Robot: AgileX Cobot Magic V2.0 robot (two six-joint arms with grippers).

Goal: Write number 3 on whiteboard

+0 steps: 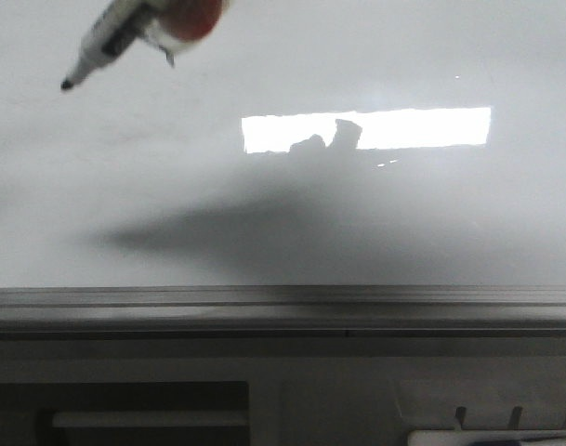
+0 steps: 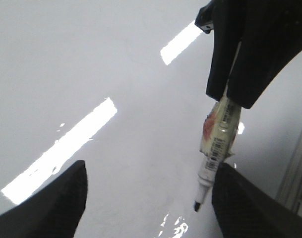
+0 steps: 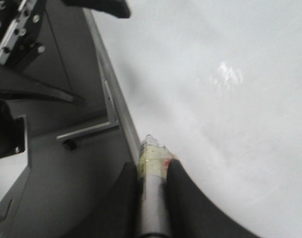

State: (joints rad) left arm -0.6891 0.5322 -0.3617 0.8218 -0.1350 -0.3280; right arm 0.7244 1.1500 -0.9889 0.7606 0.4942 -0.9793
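Whiteboard (image 1: 375, 232) fills the front view, glossy, pale grey, blank. No stroke of the number 3 visible anywhere on it. Bright rectangular reflection (image 1: 366, 128) sits mid-board; grey bottom rail (image 1: 283, 307) runs along the board's lower edge.

Marker pen (image 1: 125, 32) enters above and to the left of the reflection, tilted, black tip (image 1: 67, 85) pointing down and leftward, away from the reflection. Long axis runs diagonally from upper right to lower left of the board. Whether the tip touches the surface: cannot tell; a broad shadow lies well below it, which suggests a gap.

Right gripper (image 3: 153, 173): jaws pinching the marker barrel, the taped end sticking out beyond the fingertips. In the left wrist view the same pair shows as dark fingers (image 2: 225, 59) clamped on the pen, nib (image 2: 197, 206) aimed at the board.

Left gripper (image 2: 148, 198): jaws spread wide, holding nothing, the pen hanging just beside one finger.

Judgement: writing not yet begun. Right arm carries the tool, so the stroke is its job. The coming move turns on closing the nib onto the board along the pen's axis, at the upper left of the reflection, then drawing the flat top rightward.
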